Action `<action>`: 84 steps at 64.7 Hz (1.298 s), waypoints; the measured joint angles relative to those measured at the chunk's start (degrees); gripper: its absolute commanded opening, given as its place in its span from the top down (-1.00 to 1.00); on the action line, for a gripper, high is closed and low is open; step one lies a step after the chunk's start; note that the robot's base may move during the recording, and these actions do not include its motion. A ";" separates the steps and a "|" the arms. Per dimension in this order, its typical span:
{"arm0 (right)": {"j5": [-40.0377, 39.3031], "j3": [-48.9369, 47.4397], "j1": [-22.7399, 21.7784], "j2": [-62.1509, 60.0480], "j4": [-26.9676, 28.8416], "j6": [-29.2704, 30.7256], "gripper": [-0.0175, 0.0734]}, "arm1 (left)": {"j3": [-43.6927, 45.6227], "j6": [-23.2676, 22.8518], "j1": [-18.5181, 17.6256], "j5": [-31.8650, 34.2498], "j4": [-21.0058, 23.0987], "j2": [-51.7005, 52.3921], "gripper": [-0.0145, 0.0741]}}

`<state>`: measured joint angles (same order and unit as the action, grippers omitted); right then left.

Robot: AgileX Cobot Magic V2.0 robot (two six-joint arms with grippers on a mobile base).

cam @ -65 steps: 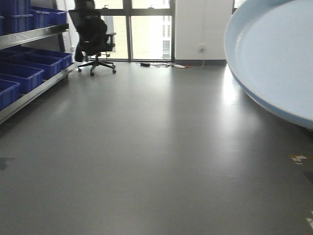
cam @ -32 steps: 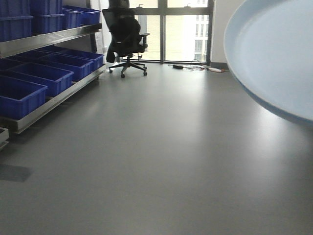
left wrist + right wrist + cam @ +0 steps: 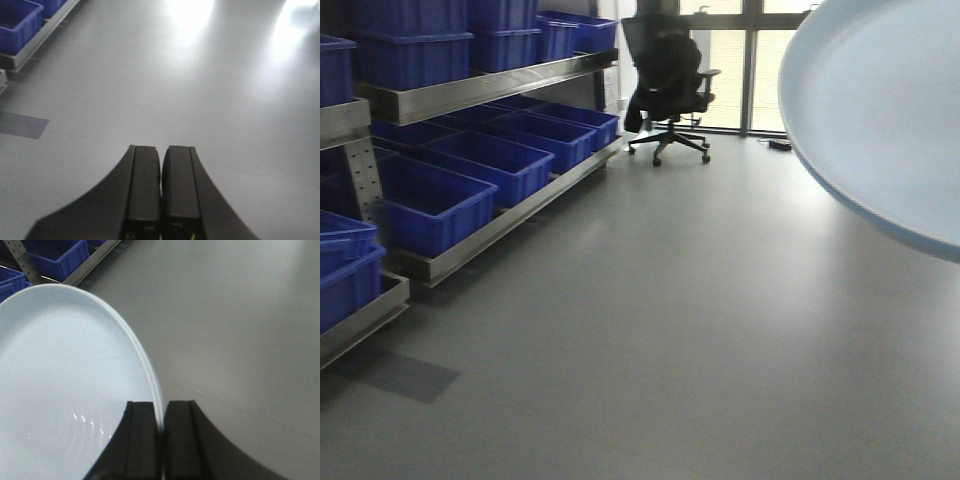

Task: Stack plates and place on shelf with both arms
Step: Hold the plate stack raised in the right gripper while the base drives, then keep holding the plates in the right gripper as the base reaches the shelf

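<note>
The right gripper (image 3: 161, 440) has its jaws clamped on the rim of the plates (image 3: 65, 385), the pale disc spreading left of and ahead of the jaws above the grey floor (image 3: 240, 315); whether one plate or two sits there is hard to tell. The left gripper (image 3: 161, 192) hangs over bare floor, jaws pressed together on nothing, with blue bins (image 3: 440, 195) on a metal shelf (image 3: 490, 85) far ahead to their left.

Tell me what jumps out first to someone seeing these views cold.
The big pale plate fills the right edge of the front view, and the right wrist view shows the right gripper clamped on its rim. Along the left runs a metal shelf packed with blue bins, with a black office chair by the windows at the back. The left gripper is shut on nothing, over bare grey floor.
</note>
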<state>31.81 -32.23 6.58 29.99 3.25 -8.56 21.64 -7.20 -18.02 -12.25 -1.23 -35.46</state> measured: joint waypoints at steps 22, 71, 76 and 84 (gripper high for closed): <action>0.00 0.00 0.00 0.00 -0.13 0.00 0.51 | 0.00 0.00 0.00 0.00 0.00 0.00 0.48; 0.00 0.00 0.00 0.00 -0.13 0.00 0.51 | 0.00 0.00 0.00 0.00 0.00 0.00 0.48; 0.00 0.00 0.00 0.00 -0.13 0.00 0.51 | 0.00 0.00 0.00 0.00 0.00 0.00 0.48; 0.00 0.00 0.00 0.00 -0.13 0.00 0.51 | 0.00 0.00 0.00 0.00 0.00 0.00 0.48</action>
<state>31.81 -32.23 6.58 29.99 3.12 -8.56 21.64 -7.20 -18.02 -12.25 -1.23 -35.46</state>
